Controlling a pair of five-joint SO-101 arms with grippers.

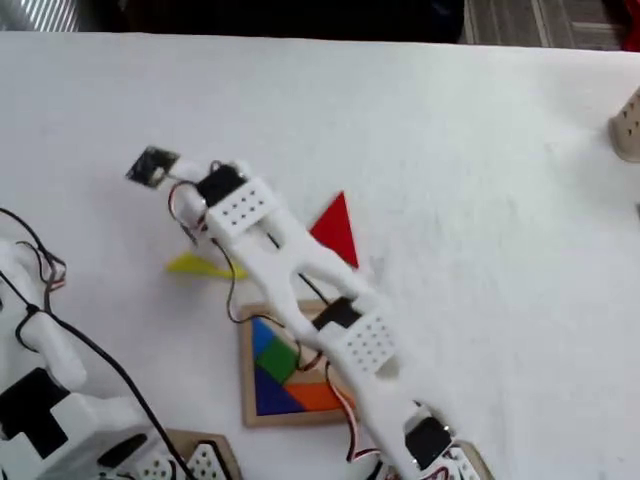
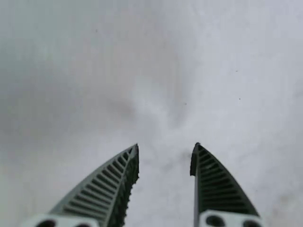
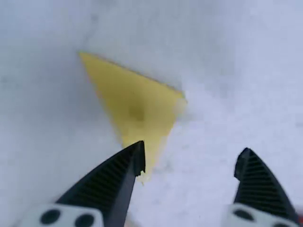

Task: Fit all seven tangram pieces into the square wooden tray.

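Note:
The square wooden tray point(image 1: 246, 385) lies at the front centre, holding blue, green, orange and purple pieces; the right arm crosses over part of it. A red triangle point(image 1: 336, 230) lies on the white table behind the tray. A yellow triangle point(image 1: 200, 265) point(image 3: 135, 106) lies left of the tray. My right gripper point(image 3: 191, 150) hangs open just above the table, one fingertip point(image 3: 135, 158) over the yellow triangle's near corner, the other over bare table. My left gripper point(image 2: 166, 145) is open over bare white table, with nothing between its fingers. The left arm point(image 1: 40, 400) sits folded at the front left.
A beige perforated object point(image 1: 627, 125) stands at the right edge. Wooden arm bases point(image 1: 200, 450) and loose black cables point(image 1: 90, 345) occupy the front left. The table's far edge runs along the top; white table stretches to the right and behind.

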